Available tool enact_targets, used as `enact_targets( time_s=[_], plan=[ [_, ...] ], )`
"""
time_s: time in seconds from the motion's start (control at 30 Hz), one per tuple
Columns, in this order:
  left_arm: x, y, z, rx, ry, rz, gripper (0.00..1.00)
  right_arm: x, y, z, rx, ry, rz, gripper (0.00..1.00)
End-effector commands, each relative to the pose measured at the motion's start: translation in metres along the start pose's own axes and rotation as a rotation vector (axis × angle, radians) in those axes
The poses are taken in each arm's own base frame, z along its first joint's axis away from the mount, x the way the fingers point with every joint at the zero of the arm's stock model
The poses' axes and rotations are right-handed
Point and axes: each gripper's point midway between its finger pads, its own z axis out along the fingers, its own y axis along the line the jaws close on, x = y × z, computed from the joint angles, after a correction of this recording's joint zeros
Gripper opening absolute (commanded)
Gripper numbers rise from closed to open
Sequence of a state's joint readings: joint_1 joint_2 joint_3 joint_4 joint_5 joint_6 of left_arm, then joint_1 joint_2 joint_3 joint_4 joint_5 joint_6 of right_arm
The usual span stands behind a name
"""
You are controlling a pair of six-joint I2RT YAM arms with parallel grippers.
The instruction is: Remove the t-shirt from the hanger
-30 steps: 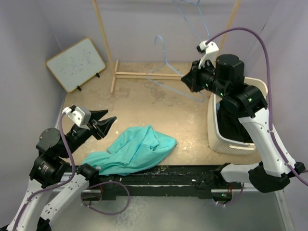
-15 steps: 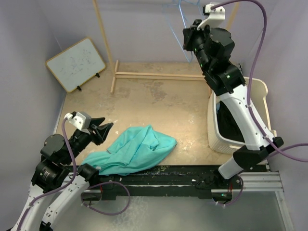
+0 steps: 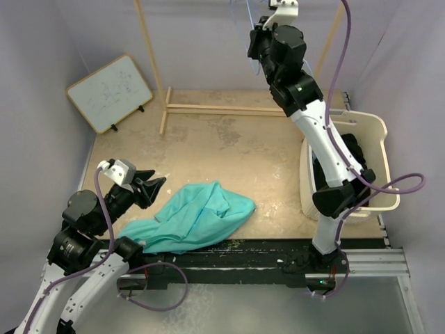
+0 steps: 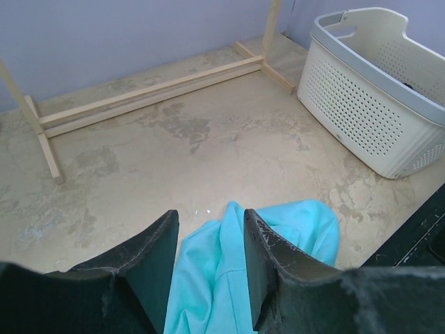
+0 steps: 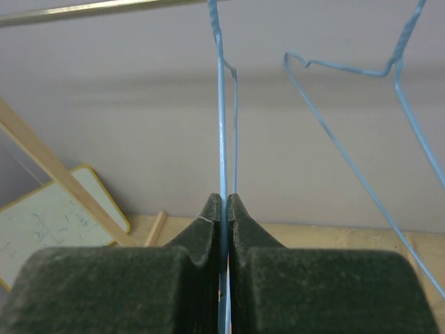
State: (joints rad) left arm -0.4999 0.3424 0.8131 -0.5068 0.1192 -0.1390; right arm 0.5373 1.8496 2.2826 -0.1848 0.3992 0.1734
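Open tabletop (image 3: 229, 153) btwn t-shirt (image 3: 198, 219) & rack base (image 3: 215, 108) (basket (image 4: 368, 104) blocks right).

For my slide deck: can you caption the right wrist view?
Right gripper shut on a blue wire hanger below the rack's rail, a second hanger hanging alongside.

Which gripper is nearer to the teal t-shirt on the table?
Left. The left gripper hovers open beside the t-shirt; the right gripper is high up, shut on a blue hanger.
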Motion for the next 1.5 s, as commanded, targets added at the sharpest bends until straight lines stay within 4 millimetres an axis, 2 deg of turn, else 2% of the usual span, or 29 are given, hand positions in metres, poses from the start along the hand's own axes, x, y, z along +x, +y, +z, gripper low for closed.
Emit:
enact_targets(
  time_s=[0.0,0.03,0.13,0.17,0.23,0.33,0.4,0.47,0.57,0.63,0.67,0.77,0.87,0.97,1.07,1.2,1.47],
  plan=[
    [-0.006,-0.002,0.0,0.01,-0.024,-0.008,0.46,-0.026,0.005,-0.006,-0.058,-0.047,0.032,0.12],
    [-0.006,-0.002,0.0,0.01,-0.023,-0.008,0.46,-0.023,0.009,-0.01,-0.088,-0.032,0.027,0.26],
    [-0.006,-0.002,0.0,0.009,-0.025,-0.009,0.46,-0.026,0.011,-0.033,-0.146,-0.041,0.028,0.55],
    [-0.006,-0.002,0.0,0.009,-0.024,-0.009,0.46,-0.027,0.013,-0.046,-0.183,-0.037,0.036,0.61],
    [-0.006,-0.002,0.0,0.008,-0.025,-0.01,0.46,-0.017,0.019,-0.07,-0.262,-0.002,0.045,0.78],
    [-0.006,-0.002,0.001,0.01,-0.022,-0.009,0.46,0.009,0.027,-0.108,-0.381,0.084,0.053,0.88],
    [-0.006,-0.003,0.001,0.013,-0.023,-0.009,0.46,0.032,0.037,-0.136,-0.48,0.151,0.058,0.9],
    [-0.005,-0.002,0.001,0.011,-0.021,-0.01,0.46,0.066,0.051,-0.165,-0.557,0.241,0.043,0.91],
    [-0.004,-0.002,0.003,0.007,-0.019,-0.01,0.46,0.13,0.081,-0.208,-0.645,0.399,0.009,0.91],
    [-0.004,-0.001,0.003,0.004,-0.016,-0.009,0.46,0.175,0.107,-0.236,-0.694,0.5,-0.025,0.91],
    [-0.004,0.0,0.004,0.002,-0.016,-0.009,0.46,0.201,0.125,-0.256,-0.736,0.558,-0.055,0.91],
    [-0.004,0.001,0.004,-0.006,-0.011,-0.011,0.46,0.275,0.142,-0.291,-0.764,0.723,-0.134,0.91],
    [-0.006,0.001,0.001,-0.013,-0.024,-0.017,0.46,0.33,0.158,-0.317,-0.825,0.82,-0.141,0.92],
    [-0.008,0.004,-0.002,-0.028,-0.04,-0.019,0.45,0.36,0.175,-0.331,-0.871,0.857,-0.204,0.93],
    [-0.01,0.005,-0.005,-0.038,-0.054,-0.02,0.45,0.378,0.19,-0.344,-0.932,0.87,-0.273,0.93],
    [-0.014,0.009,-0.009,-0.064,-0.075,-0.021,0.45,0.4,0.196,-0.359,-0.999,0.895,-0.342,0.95],
    [-0.017,0.016,-0.015,-0.104,-0.1,-0.023,0.45,0.432,0.195,-0.353,-1.01,0.876,-0.429,0.96]
  ],
)
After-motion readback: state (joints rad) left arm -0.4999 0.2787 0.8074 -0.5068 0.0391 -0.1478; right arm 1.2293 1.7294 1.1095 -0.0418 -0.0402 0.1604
